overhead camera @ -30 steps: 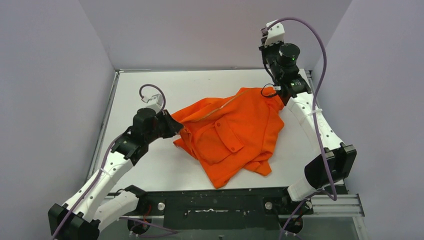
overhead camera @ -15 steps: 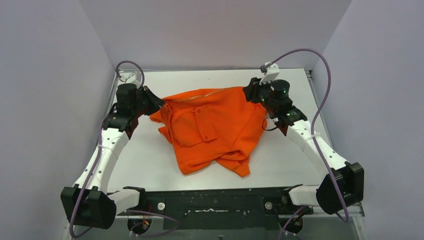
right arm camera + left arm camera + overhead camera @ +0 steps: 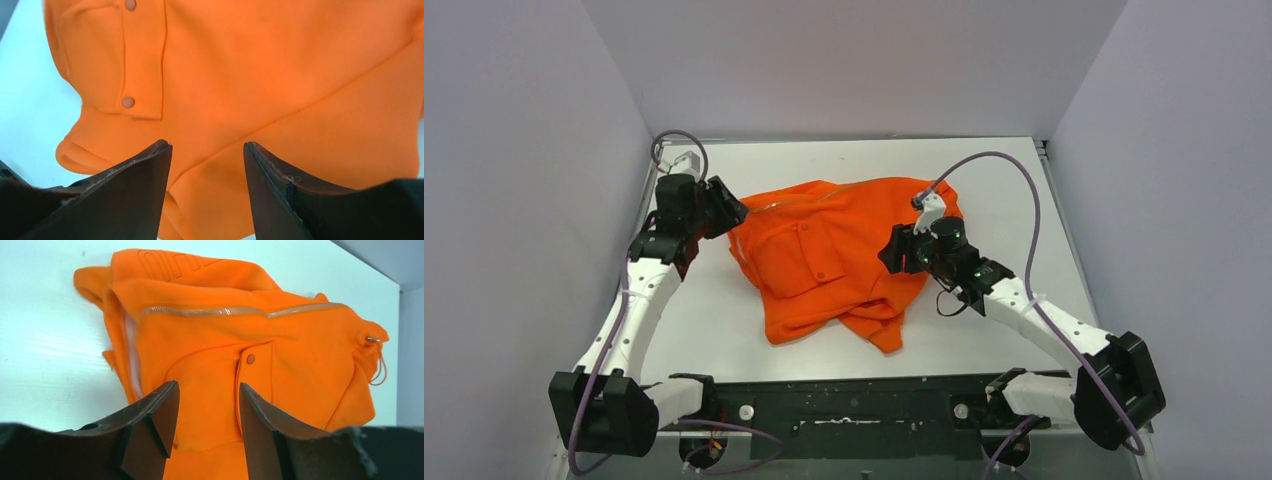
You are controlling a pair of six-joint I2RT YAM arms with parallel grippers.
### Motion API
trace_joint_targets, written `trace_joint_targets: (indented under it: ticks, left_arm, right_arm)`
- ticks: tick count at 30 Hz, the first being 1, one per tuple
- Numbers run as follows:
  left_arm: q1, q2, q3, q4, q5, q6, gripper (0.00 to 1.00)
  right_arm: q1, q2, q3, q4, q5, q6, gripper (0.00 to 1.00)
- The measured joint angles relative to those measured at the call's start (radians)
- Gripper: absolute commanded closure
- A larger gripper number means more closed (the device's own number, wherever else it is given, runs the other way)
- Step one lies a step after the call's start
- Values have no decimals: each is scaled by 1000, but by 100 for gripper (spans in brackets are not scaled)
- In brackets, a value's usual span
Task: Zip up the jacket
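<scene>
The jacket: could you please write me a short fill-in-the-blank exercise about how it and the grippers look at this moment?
1. The jacket lying crumpled on the white table is bright ____.
2. In the left wrist view, the left gripper is not shut but ____, with nothing pinched between its fingers.
3. In the right wrist view, the pocket flap shows ____ round snaps.

Missing words: orange; open; two.
</scene>
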Motion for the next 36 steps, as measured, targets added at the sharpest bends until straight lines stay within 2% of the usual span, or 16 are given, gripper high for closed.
trace_joint_targets:
  ticks: [7, 15, 22, 29, 36]
  left_arm:
    - [0, -47, -27, -43, -57, 26, 46]
    - [-13, -171, -93, -48, -34, 52, 45]
    - [-58, -205, -163, -51, 12, 55, 45]
    - [-88, -230, -179, -58, 22, 57, 45]
    - [-93, -239, -181, -56, 30, 61, 44]
  right_arm:
    - [23, 52, -47, 10, 34, 44, 44]
    - [31, 234, -39, 68, 84, 72, 41]
    - [17, 414, 42, 76, 175, 68, 40]
    - [-132, 500, 130, 80, 285, 54, 39]
    - [-303, 505, 182, 35, 329, 26, 37]
